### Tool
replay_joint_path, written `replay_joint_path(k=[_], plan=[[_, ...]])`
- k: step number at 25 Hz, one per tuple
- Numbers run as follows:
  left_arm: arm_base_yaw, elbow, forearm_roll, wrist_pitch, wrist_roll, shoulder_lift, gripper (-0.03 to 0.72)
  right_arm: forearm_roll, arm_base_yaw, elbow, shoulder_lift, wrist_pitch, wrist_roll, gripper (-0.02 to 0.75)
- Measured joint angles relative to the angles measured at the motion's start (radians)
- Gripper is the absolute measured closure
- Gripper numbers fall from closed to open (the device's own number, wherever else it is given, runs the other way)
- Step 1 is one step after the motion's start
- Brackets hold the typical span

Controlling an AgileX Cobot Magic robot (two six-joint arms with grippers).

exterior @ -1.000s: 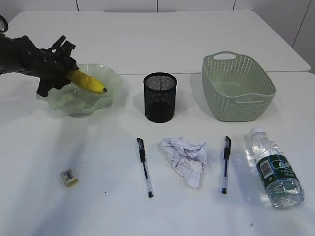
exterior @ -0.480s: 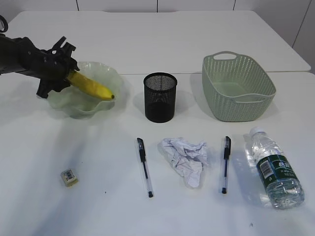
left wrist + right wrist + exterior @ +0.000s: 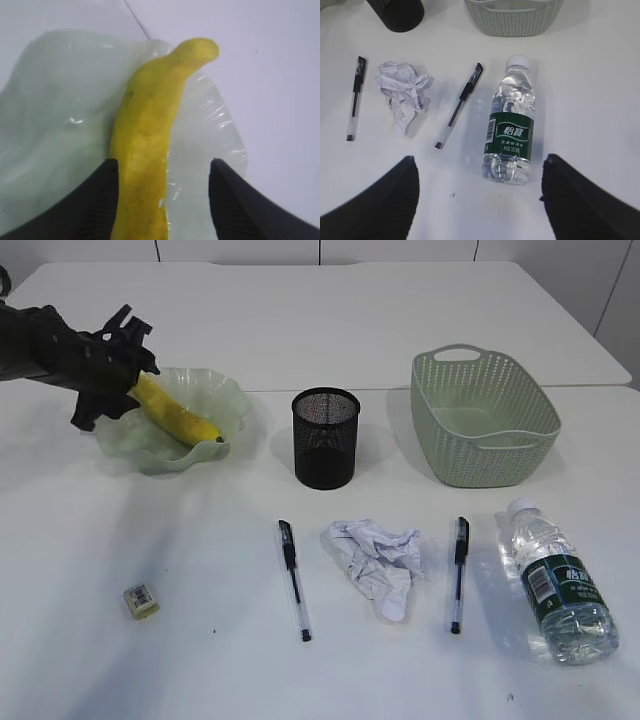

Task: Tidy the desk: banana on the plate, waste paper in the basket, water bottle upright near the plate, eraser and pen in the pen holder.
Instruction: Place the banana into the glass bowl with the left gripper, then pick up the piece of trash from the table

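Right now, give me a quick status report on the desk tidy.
Left fingers open astride the banana, now lying in the plate. Right gripper open, empty, high above the table, short of the water bottle. Nothing in the way.

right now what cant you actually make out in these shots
- Banana rear end: exterior view, hidden behind the left gripper; left wrist view, cut off by the bottom edge.
- Eraser print: exterior view, too small to read.
- Basket: right wrist view, cut off by the top edge.
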Motion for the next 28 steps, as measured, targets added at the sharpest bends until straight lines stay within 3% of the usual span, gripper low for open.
replay_joint_path(k=[4,11,15,21,28], plan=[[0.0,0.0,0.086,0.029,0.0,-0.053,0.284,0.0,0.0,0.0,0.0,0.0,0.0,0.17],[0.0,0.0,0.329,0.193,0.004,-0.179,0.284,0.0,0.0,0.0,0.0,0.0,0.0,0.17],[0.0,0.0,0.388,0.301,0.086,-0.255,0.284,0.0,0.0,0.0,0.0,0.0,0.0,0.17],[0.0,0.0,0.361,0.505,0.337,-0.35,0.285,0.0,0.0,0.0,0.0,0.006,0.0,0.17],[0.0,0.0,0.186,0.826,0.718,-0.379,0.309,0.0,0.0,0.0,0.0,0.045,0.0,0.17]])
